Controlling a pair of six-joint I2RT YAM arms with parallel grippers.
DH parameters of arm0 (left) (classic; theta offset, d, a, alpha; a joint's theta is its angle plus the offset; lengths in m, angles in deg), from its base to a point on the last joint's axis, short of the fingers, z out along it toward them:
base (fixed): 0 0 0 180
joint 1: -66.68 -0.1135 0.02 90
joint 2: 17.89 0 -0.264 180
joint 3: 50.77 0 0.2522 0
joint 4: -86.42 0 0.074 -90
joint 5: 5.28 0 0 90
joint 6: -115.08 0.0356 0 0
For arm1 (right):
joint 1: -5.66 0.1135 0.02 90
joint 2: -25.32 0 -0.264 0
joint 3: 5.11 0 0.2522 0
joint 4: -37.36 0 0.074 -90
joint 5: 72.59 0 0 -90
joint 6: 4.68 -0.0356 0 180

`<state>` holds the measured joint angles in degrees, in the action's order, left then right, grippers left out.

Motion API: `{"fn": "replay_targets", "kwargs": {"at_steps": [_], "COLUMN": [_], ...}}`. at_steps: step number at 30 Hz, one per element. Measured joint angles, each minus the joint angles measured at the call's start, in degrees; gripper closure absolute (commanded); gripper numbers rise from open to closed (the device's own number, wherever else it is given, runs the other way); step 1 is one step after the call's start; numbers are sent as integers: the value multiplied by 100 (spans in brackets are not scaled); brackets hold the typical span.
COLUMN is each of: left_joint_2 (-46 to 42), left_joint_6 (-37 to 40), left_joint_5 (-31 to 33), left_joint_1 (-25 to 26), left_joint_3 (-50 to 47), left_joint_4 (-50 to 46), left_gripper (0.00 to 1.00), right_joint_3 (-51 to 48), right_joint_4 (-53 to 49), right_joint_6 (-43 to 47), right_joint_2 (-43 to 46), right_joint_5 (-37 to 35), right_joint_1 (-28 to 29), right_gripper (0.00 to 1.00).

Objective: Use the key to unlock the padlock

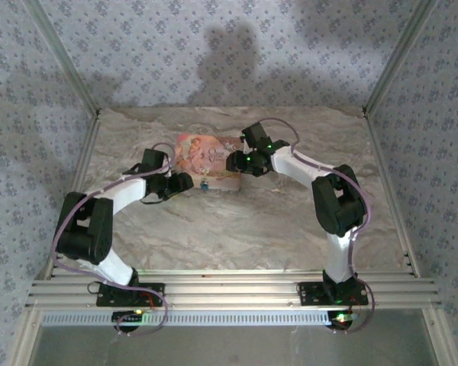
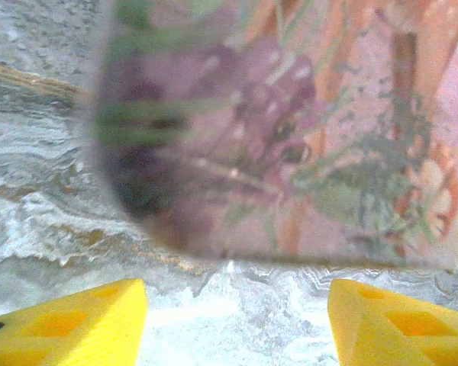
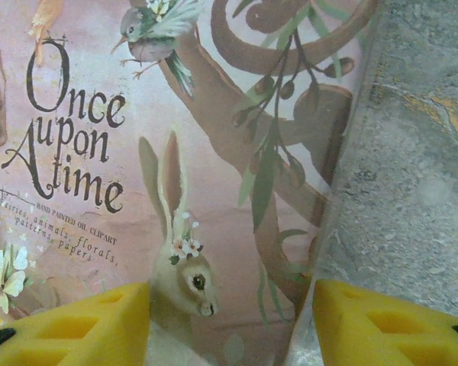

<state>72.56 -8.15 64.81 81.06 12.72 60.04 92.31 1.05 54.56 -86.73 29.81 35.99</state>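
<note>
The tiny blue-teal padlock hangs at the front edge of the pink floral box in the top view. No key can be made out. My left gripper sits just left of the padlock, close to the box's front-left corner. In the left wrist view the left gripper is open, with bare table between its yellow fingers and the blurred box side just ahead. My right gripper is open above the box lid, straddling its right edge. From above, the right gripper is at the box's right end.
The marbled table stretches toward the arm bases. Patterned walls close in the back and both sides. An aluminium rail frame runs along the near edge.
</note>
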Motion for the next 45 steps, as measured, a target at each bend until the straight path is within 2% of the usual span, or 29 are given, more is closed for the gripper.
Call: {"fn": "replay_targets", "kwargs": {"at_steps": [6,13,23,29,33,39,42,45], "left_joint_2": [-579,-378,960,986,979,632,179,-190], "left_joint_6": [229,498,448,387,393,584,688,756], "left_joint_5": [317,199,-575,-507,-352,173,481,778], "left_joint_1": [-234,-699,-481,-28,24,28,107,457], "left_joint_3": [-26,664,1537,1585,1641,1818,1827,1856], "left_joint_4": [-374,-793,-544,-472,-579,-1084,-1300,-1390], "left_gripper": [33,32,36,34,31,29,29,30], "right_joint_3": [9,101,520,564,588,442,-2,-763], "right_joint_4": [-146,-391,-1137,-1368,-1591,-1941,-1928,-1873], "right_joint_6": [37,168,581,732,802,831,787,702], "right_joint_2": [33,33,-109,-109,-42,708,1521,2326], "right_joint_5": [-11,55,199,240,195,-22,-133,-260], "right_joint_1": [-39,-136,-417,-496,-527,-702,-986,-1261], "right_gripper": [40,40,39,36,32,31,31,30]}}
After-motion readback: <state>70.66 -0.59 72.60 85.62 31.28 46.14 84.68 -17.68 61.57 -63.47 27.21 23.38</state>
